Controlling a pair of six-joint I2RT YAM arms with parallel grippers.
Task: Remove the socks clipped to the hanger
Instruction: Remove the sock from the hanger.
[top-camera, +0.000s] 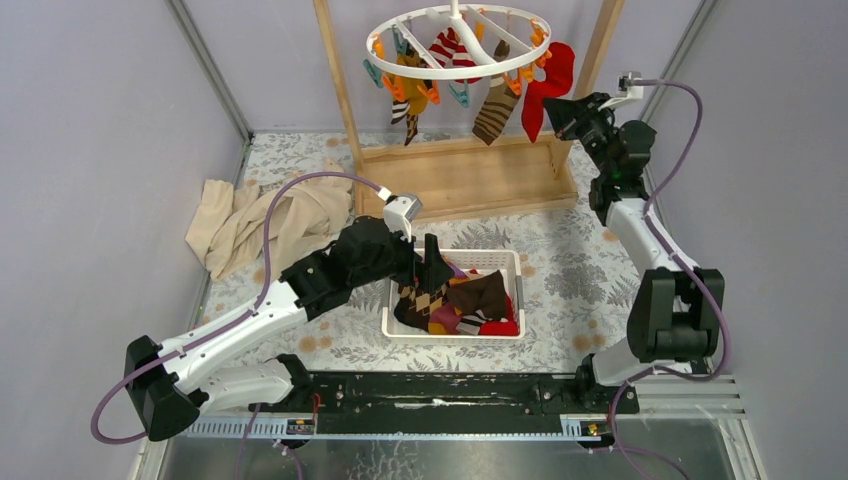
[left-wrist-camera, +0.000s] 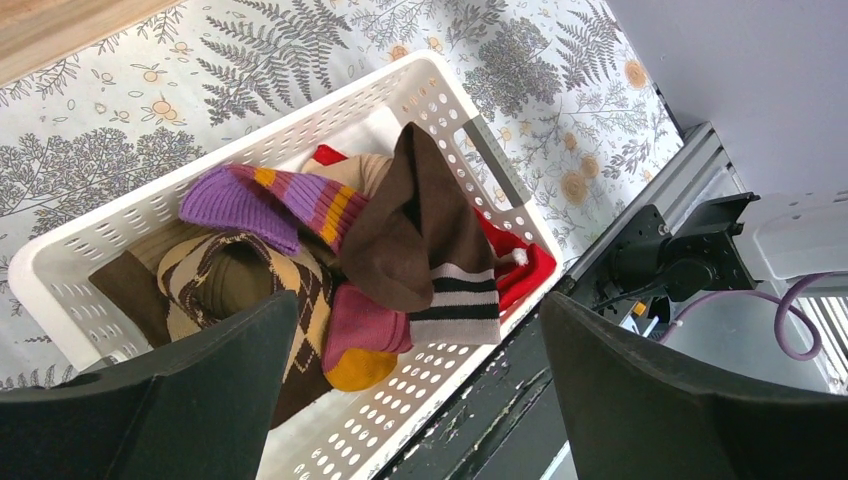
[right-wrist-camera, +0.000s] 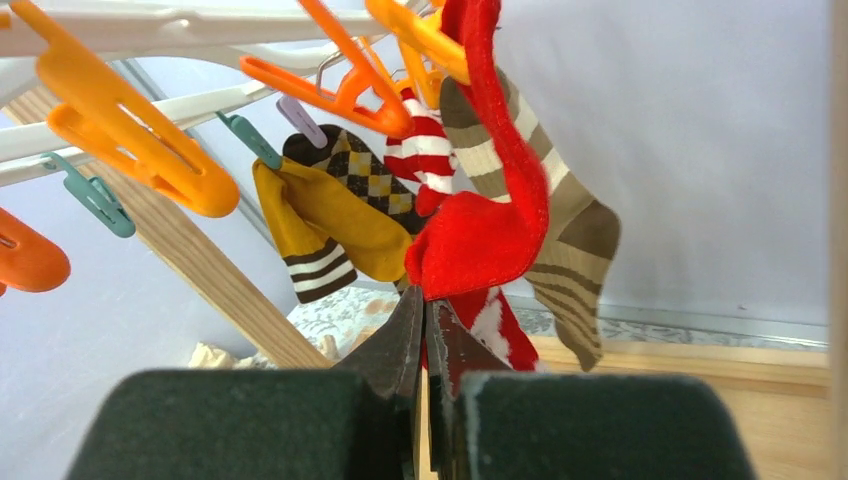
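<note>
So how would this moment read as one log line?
left gripper: open over white plastic basket | right gripper: shut on hanging red sock | white round hanger: several socks clipped

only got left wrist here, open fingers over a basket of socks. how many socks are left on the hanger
Observer: Five hang from the hanger: a mustard sock, an argyle sock, a red-and-white striped sock, a brown striped sock and a red sock.
Operator: what's the right arm doing
Observer: The right gripper is up at the hanger, shut on the red sock's lower edge.
Operator: anything else on the table
Observer: A beige cloth lies crumpled to the left of the basket.
</note>
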